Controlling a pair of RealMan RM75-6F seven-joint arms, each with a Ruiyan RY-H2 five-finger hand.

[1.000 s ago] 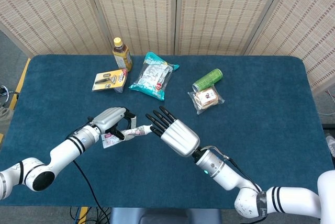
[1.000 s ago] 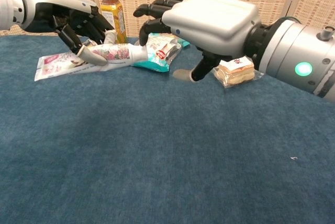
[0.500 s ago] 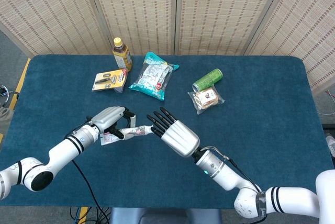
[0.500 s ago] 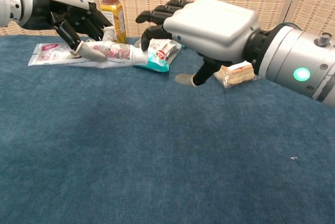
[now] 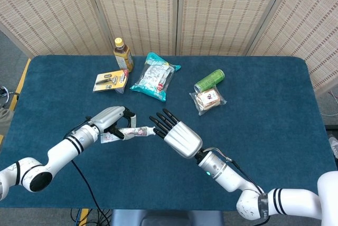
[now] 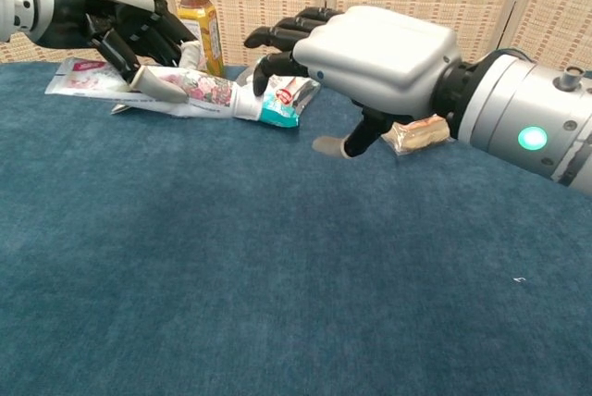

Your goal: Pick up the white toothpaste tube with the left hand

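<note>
Blue cloth covers the table [image 5: 274, 131], with woven folding screens [image 5: 222, 9] standing behind it; nearest the cameras, the right hand [image 5: 174, 133] hovers palm down with its fingers [image 5: 160, 123] spread and holding nothing, their tips close to the cap end of the toothpaste tube [image 5: 132, 132], though whether they touch it cannot be told; just to its left, the left hand [image 5: 108, 123] grips the white, flower-printed tube around its middle, thumb across the near side and fingers on the far side, and in the chest view the tube [image 6: 190, 91] is off the cloth, roughly level, its flat crimped end pointing left; beyond the hands, a clear wrapped sandwich [image 5: 208, 99] lies on the right side, with a green can [image 5: 209, 80] on its side just behind it; a teal and white snack bag [image 5: 153, 76] sits near the middle; a yellow carded pack [image 5: 111, 81] lies to the left of the bag; a bottle of tea with a yellow cap [image 5: 122, 54] stands upright at the far edge.
</note>
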